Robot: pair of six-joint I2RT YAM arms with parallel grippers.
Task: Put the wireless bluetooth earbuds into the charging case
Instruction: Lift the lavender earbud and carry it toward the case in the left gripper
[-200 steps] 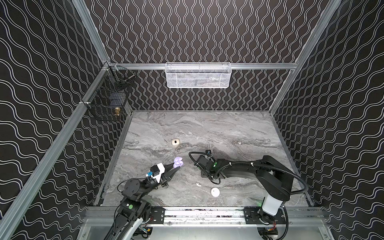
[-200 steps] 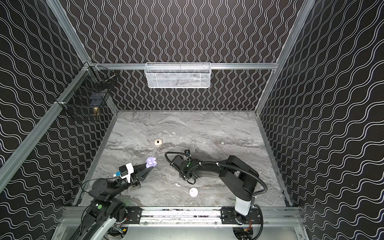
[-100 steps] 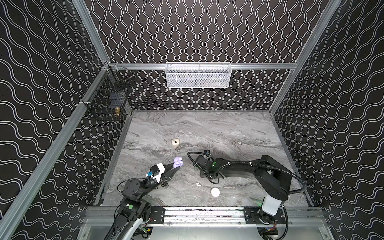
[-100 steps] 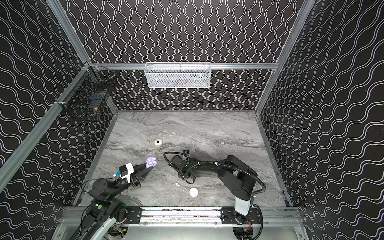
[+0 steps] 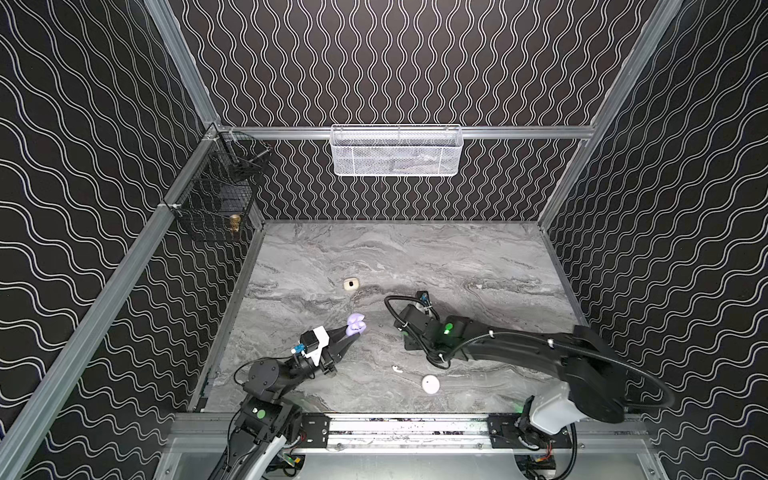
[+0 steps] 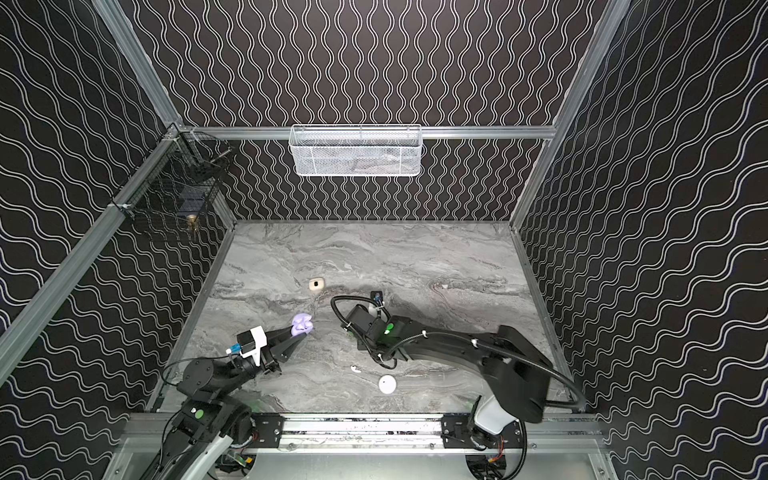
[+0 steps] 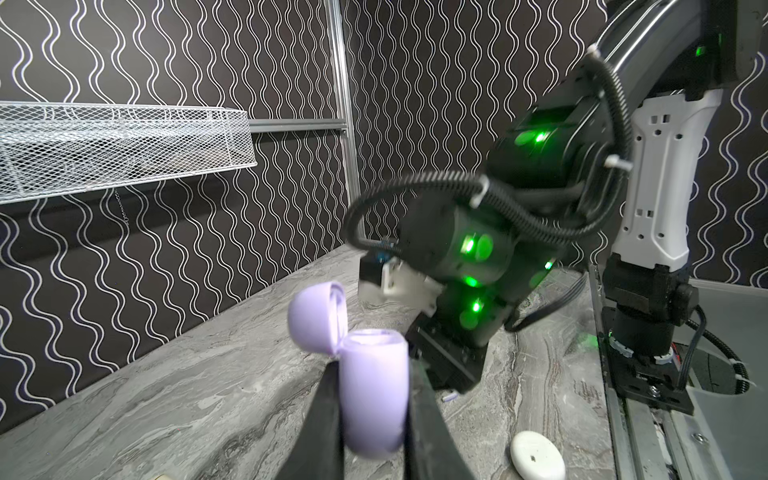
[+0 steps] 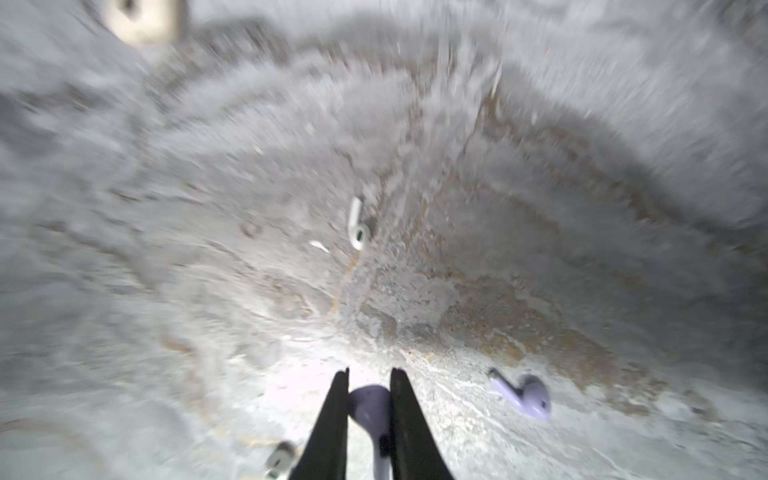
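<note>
Your right gripper (image 8: 369,372) is squeezed shut on a lavender earbud (image 8: 371,405), with its stem pointing back along the jaws. Your left gripper (image 7: 372,368) grips the open lavender charging case (image 7: 372,399), mouth up. The earbud is near the case, on its right-arm side.

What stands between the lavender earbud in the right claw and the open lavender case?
Nothing visible does. The right claw grips the lavender earbud, the left claw holds the open lavender case, and only bare table lies between them.
</note>
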